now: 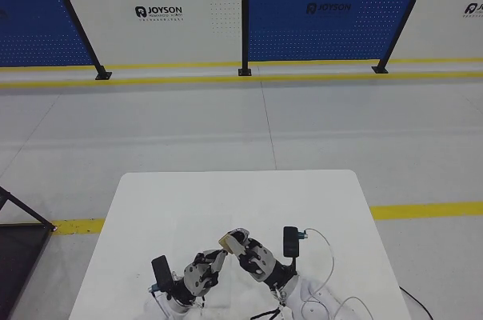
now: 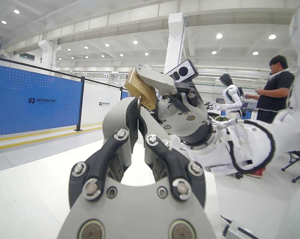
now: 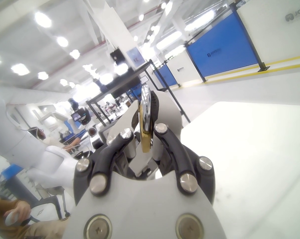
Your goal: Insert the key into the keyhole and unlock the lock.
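Observation:
In the left wrist view a brass padlock [image 2: 140, 91] is held up above the white table, clamped between the fingers of my right gripper [image 2: 145, 75]. My left gripper [image 2: 137, 111] is shut on a small metal key [image 2: 139, 102], whose blade meets the lock's bottom face; how deep it sits I cannot tell. The right wrist view has my right gripper [image 3: 146, 115] shut on the padlock's brass body [image 3: 145, 141], with the chrome shackle [image 3: 146, 105] standing beyond the fingertips. From the top view both grippers meet at the padlock [image 1: 226, 238] near the table's front edge.
The white table [image 1: 225, 200] stretches bare beyond the grippers. Thin cables [image 1: 329, 268] loop beside the right arm. A black frame [image 1: 13, 212] stands off the table's left side. A small grey box [image 2: 236, 230] lies by the arms.

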Tool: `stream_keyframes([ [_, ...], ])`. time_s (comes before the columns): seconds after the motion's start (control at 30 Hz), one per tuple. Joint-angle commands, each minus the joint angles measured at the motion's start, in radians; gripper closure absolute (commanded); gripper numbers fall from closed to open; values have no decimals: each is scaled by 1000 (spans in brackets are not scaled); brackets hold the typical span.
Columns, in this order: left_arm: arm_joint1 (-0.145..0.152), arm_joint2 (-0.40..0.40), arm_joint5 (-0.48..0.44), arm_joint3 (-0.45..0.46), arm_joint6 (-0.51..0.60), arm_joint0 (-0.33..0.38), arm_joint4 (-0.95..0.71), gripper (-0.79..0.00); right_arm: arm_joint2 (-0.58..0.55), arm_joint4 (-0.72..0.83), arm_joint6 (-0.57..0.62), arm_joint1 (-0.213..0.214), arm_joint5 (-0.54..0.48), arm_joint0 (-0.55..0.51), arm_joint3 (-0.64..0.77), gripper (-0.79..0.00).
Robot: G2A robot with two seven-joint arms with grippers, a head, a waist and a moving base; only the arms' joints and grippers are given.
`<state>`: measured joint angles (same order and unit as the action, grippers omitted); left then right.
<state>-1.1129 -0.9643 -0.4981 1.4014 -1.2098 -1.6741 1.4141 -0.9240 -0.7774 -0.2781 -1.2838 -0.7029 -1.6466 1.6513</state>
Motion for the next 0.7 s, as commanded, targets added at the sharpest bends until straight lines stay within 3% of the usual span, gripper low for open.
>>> stream_keyframes([
  [0.0, -2, 3, 42, -7, -16, 2, 19, 0, 1, -2, 1, 0, 3, 0, 0, 0],
  [0.53, -16, -1, 335, -40, -84, 19, 128, 0, 1, -3, -5, 2, 7, -2, 1, 0],
  [0.67, -19, 2, 367, -41, -93, 19, 137, 0, 1, -4, -4, 3, 9, -2, 1, 0],
])
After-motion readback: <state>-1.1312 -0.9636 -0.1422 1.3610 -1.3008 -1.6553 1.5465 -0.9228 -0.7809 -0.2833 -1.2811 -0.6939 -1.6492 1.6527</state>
